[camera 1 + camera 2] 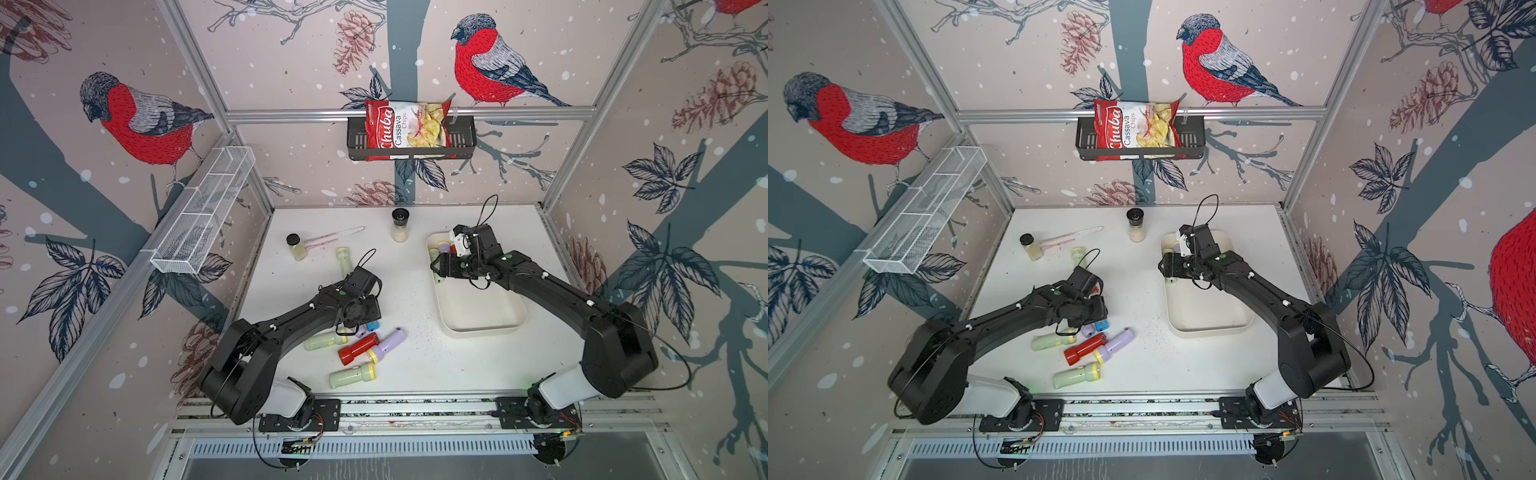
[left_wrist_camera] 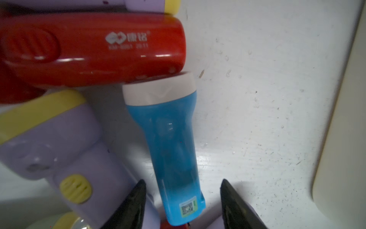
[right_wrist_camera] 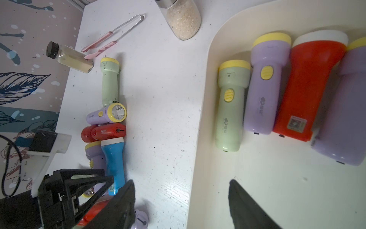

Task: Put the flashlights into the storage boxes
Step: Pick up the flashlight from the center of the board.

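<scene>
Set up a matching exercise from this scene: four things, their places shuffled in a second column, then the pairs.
1 blue flashlight
2 chips bag
3 white-rimmed red flashlight
4 pink tongs

A in the black wall basket
B beside the small jar
C in the cream tray
D between the jaws of the left gripper

Pairs: 1-D, 2-A, 3-C, 4-B

The whole table (image 1: 415, 374) is seen from high above in both top views. The blue flashlight (image 2: 170, 142) is seen very close from the left wrist — and farther off, with the tray (image 3: 257, 178), from the right.
</scene>
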`<state>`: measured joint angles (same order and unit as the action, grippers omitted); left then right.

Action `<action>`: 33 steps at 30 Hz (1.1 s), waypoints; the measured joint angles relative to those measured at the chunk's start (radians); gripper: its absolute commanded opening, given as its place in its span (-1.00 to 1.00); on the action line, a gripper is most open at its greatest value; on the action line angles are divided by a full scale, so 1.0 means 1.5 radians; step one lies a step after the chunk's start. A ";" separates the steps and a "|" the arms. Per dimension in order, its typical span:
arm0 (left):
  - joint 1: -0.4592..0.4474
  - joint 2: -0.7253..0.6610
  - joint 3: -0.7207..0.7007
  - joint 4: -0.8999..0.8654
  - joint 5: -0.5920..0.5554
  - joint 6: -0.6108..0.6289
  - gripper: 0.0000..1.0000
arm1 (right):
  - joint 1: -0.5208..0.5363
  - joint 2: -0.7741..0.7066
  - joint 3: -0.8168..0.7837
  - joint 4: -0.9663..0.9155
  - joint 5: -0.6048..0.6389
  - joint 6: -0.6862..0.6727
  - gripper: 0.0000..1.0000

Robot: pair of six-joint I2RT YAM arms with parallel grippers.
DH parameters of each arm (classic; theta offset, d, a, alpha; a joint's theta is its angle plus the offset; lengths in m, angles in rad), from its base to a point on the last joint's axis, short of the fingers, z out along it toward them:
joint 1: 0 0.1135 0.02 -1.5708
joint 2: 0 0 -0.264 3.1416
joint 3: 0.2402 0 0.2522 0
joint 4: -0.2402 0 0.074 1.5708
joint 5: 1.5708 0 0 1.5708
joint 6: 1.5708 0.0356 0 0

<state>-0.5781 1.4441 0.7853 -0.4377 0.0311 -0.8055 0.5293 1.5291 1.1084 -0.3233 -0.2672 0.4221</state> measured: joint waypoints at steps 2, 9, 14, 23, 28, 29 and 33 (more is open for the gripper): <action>0.000 0.017 0.004 0.002 0.000 0.001 0.13 | 0.001 0.003 0.000 0.000 0.000 0.000 0.48; -0.005 0.067 0.022 0.013 0.000 0.014 0.02 | 0.001 0.010 0.000 0.000 0.000 0.000 0.48; -0.016 0.096 0.038 0.024 -0.001 0.014 -0.11 | 0.001 0.010 -0.001 0.001 0.000 -0.001 0.48; -0.033 0.079 0.050 0.041 -0.004 0.019 -0.44 | 0.001 -0.034 -0.031 0.023 0.018 -0.001 0.48; -0.035 0.027 0.047 0.083 -0.003 0.042 -0.55 | 0.000 -0.090 -0.073 0.071 0.023 0.000 0.47; -0.035 0.017 0.043 0.093 -0.003 0.049 -0.57 | 0.000 -0.100 -0.082 0.080 0.023 0.000 0.46; -0.037 -0.044 0.009 0.165 0.020 0.090 -0.58 | -0.001 -0.154 -0.126 0.139 0.005 0.002 0.45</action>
<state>-0.6334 1.3781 0.7994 -0.1898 0.0616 -0.6704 0.5274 1.2987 0.9199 -0.1154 -0.2596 0.4244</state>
